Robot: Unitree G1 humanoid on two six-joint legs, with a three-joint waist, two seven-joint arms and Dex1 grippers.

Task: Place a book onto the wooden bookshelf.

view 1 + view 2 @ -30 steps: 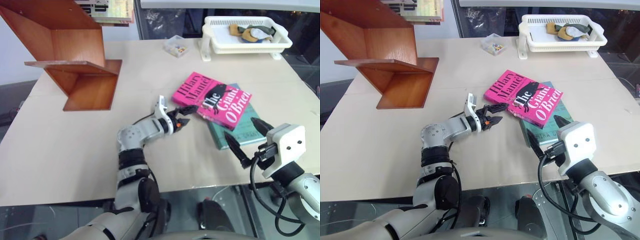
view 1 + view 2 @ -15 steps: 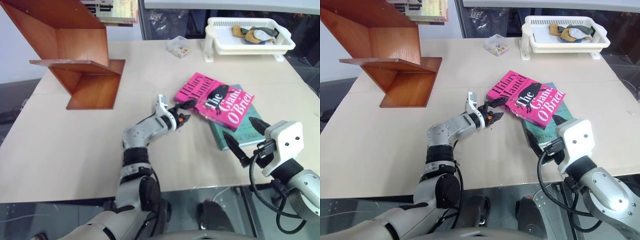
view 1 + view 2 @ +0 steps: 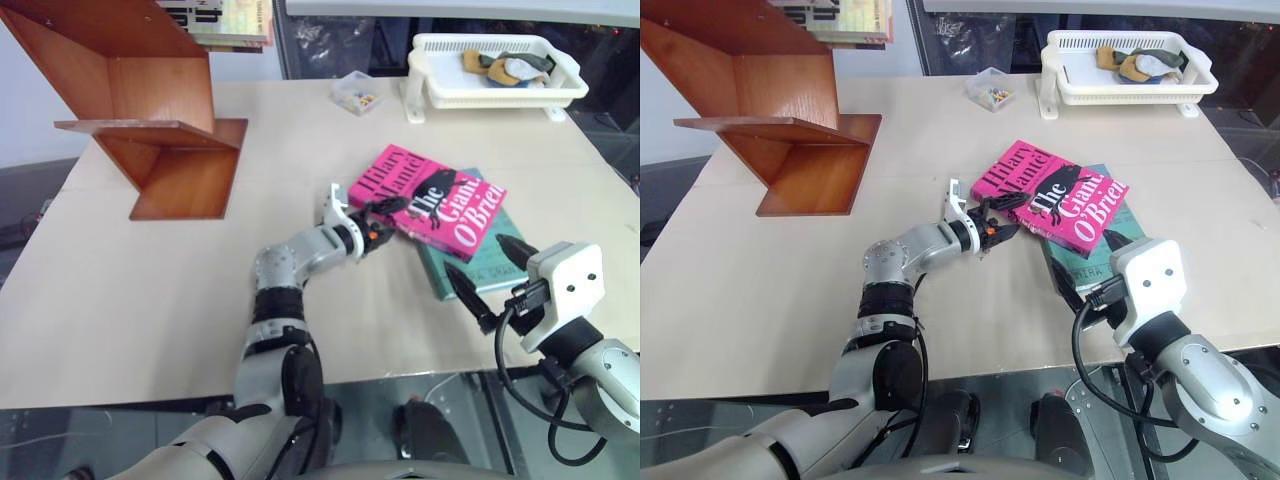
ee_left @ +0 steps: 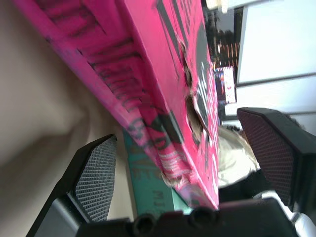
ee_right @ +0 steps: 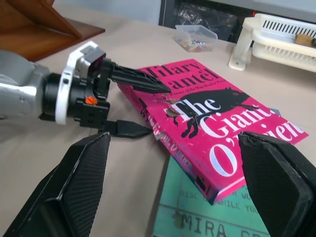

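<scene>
Since the book (image 3: pixel 428 198) is a thin pink paperback, I judge it light and limp, its glossy cover likely slippery; the stiffest hold should be across the spine edge, which faces the left end effector (image 3: pixel 378 222). From the left eye view, that end effector stands with fingers apart straddling the book's near corner, one finger over the cover, one low by the tabletop (image 3: pixel 150 290). The book lies directly ahead of it, resting on one teal book (image 3: pixel 478 268). One wooden bookshelf (image 3: pixel 150 110) stands well apart, behind and to its left; one white basket (image 3: pixel 490 70) and one small clear box (image 3: pixel 355 92) lie beyond.

Seen from the left wrist, the pink spine runs between the two spread fingers (image 4: pixel 94 177), not yet pinched.

Seen from the right wrist, the right end effector (image 5: pixel 185 192) is also spread wide and holds nothing, with the book just ahead of it. Two books on the table, two end effectors.
</scene>
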